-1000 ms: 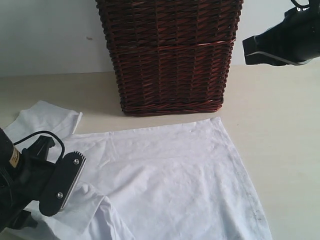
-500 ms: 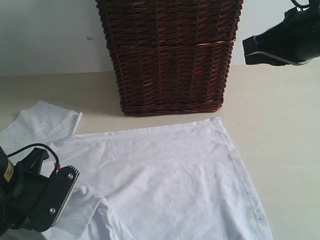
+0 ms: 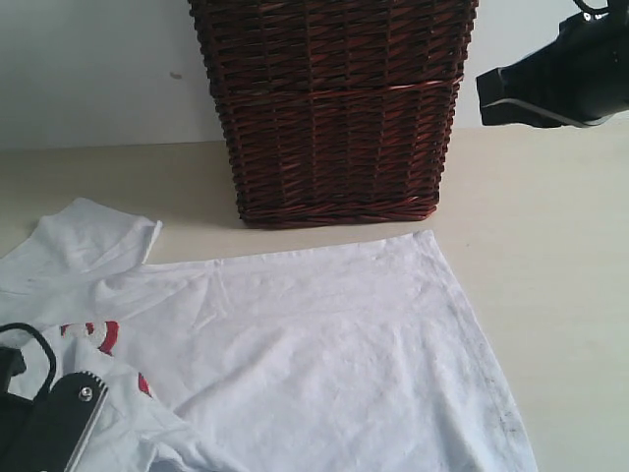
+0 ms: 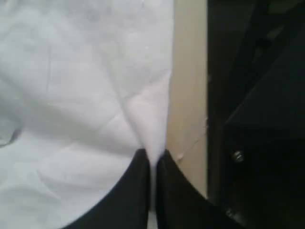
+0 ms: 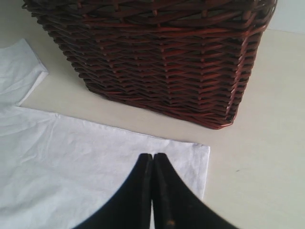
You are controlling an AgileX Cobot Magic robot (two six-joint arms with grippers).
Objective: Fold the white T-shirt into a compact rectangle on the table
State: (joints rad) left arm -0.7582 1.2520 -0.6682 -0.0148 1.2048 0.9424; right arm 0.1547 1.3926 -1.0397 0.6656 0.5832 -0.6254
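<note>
Two claws, one working: left gripper [image 4: 152, 156] pinches shirt [image 3: 324, 334] edge between tips. Shirt lies spread on table [image 3: 560, 246] before basket [image 3: 334, 108], red lettering [image 3: 98, 336] showing at left. Right gripper [image 5: 152, 162] pressed together, empty, aloft. Best carry edge low, straight across — no bunching.

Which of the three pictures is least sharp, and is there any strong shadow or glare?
Left wrist view: the softest, the white T-shirt blurred close to the left claw. Exterior view: even light, no glare, only a faint shadow at the foot of the basket. Right wrist view: weave sharp, right claw a dark silhouette.
</note>
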